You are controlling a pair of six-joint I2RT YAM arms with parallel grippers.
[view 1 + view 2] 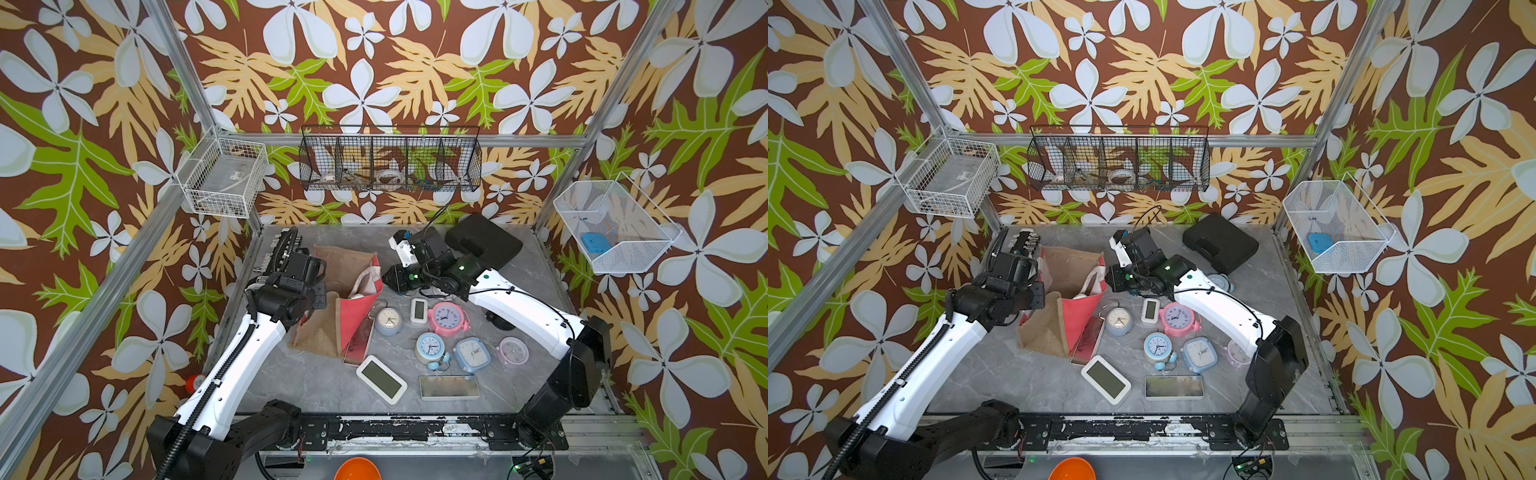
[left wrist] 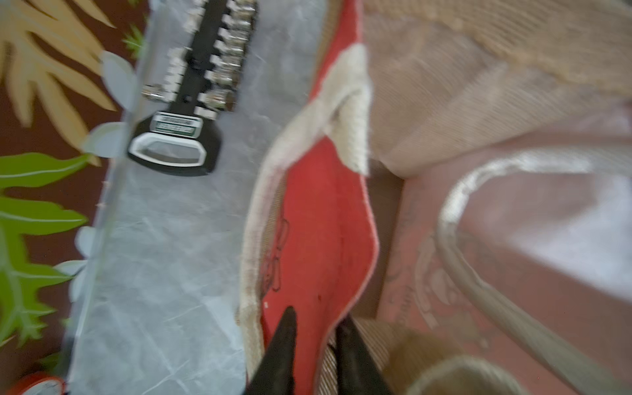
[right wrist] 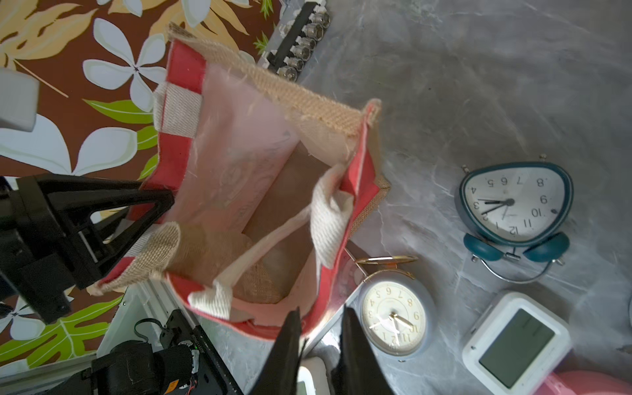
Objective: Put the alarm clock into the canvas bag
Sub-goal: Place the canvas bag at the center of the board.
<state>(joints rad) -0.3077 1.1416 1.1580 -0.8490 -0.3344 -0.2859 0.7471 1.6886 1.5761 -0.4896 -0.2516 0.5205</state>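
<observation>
On worktop [image 1: 291, 374]: canvas bag [image 1: 358, 320] standing, somewhat slumped, mouth open, between both claws. Left claw [image 2: 318, 325] slightly spread, fingers [image 2: 287, 342] astride bag's red rim, fabric between them. Right claw [image 3: 319, 325] slightly spread just off opposite red rim, nothing in gap. Just beside bag, face-up on worktop: round cream-faced alarm clock [image 1: 388, 321]. Near it, outside bag: pink twin-bell clock [image 1: 446, 318].
</observation>
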